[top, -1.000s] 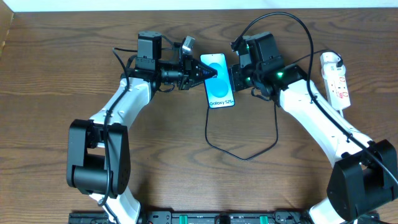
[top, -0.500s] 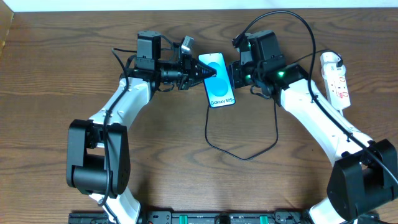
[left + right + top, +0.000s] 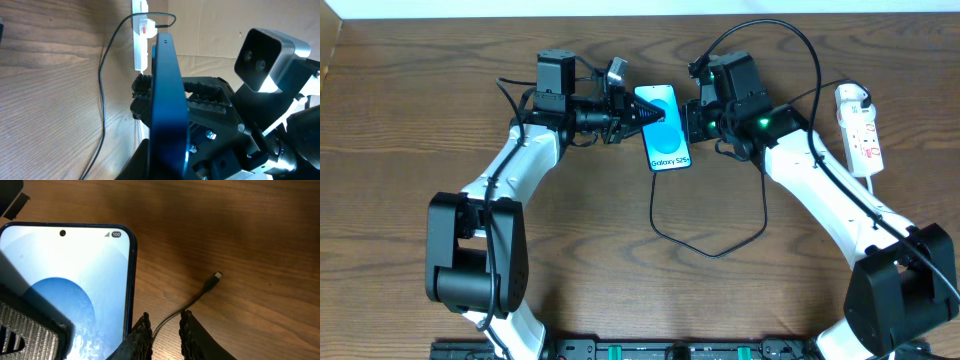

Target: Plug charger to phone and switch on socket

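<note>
Left gripper [image 3: 643, 113] is clamped on the phone's [image 3: 666, 137] left long edge, coming in from the left. Phone sits upper centre of the overhead frame, screen up and lit blue, text end toward the bottom of the frame. Left wrist view shows it edge-on and upright in frame. It's held well above the surface [image 3: 440, 100].

Right gripper [image 3: 165, 317] is just beside the phone's right edge, fingers nearly together, holding nothing; the charger [image 3: 214, 279] cable lies on the surface below. In the right wrist view the connector tip lies past the fingers toward the upper right, clear of the phone and not plugged in.

The rest of the cable loops on the surface below the phone. Another run passes under the right arm toward the socket [image 3: 861, 128].

Socket lies at the right edge of the overhead frame, well apart from the phone, red marks facing up. Switch position isn't readable.
</note>
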{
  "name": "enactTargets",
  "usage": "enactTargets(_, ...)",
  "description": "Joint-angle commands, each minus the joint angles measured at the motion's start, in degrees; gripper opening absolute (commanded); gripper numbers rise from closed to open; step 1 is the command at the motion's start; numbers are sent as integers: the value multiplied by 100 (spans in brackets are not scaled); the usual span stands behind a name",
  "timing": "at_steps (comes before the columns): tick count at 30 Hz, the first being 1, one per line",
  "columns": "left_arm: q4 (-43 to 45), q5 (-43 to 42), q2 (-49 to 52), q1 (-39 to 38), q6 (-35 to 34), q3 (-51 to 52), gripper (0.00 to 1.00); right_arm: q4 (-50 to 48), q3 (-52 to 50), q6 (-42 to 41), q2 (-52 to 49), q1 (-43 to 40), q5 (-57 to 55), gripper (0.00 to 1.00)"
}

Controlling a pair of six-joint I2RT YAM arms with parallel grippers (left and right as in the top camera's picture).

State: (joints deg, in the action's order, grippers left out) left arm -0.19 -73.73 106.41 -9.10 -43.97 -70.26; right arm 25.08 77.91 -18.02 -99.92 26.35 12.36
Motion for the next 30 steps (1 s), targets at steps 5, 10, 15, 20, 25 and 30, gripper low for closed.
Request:
enactTargets(5,22,162,11,-382,-90,-46,8,-330,79,-131,20,457,1423,20)
enactTargets(10,20,243,11,-389,-92,-46,8,-387,81,-170,20,527,1421,19)
enactTargets(15,22,247,11,-389,-92,-46,7,-437,81,-170,20,654,1412,17)
enactTargets(20,22,420,11,-389,-149,-46,7,-562,81,-262,20,688,1416,17)
enactTargets(25,46,632,11,-389,-271,-46,7,-581,81,-278,20,726,1419,16)
enactTargets(30,72,634,11,-323,-269,-46,7,-542,81,-278,20,739,1274,16)
